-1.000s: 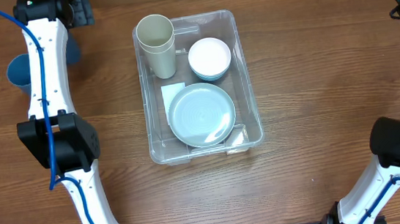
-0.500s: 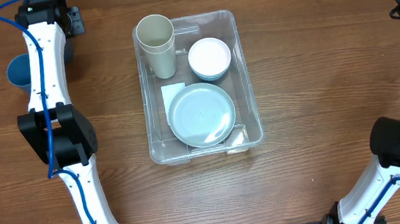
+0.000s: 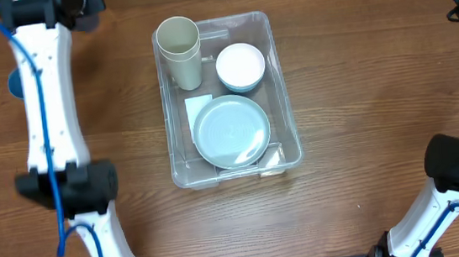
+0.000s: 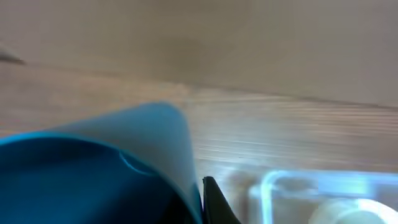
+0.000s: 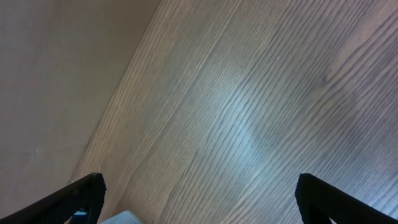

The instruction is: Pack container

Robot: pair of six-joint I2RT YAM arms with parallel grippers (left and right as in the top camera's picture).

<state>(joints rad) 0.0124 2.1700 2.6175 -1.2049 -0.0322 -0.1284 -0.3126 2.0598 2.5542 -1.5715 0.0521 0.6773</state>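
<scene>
**Blue Cup Held Up High**

The container (image 3: 281,98) sat in the middle of the wooden table (image 3: 361,90). Inside it were a tall cream cup (image 3: 180,50), a white bowl (image 3: 240,64) stacked in a blue one, and a pale blue plate (image 3: 231,131). A white label (image 3: 197,109) showed on the bottom.

The left claw (image 3: 78,1) was far back at the left corner, well away from the container. It was clamped on a blue cup (image 4: 93,180). One dark finger (image 4: 214,202) pressed the cup's side; the other was hidden.

The right claw (image 5: 199,196) hung at the far right corner over bare wood. Its two fingers were wide apart and held nothing.
</scene>
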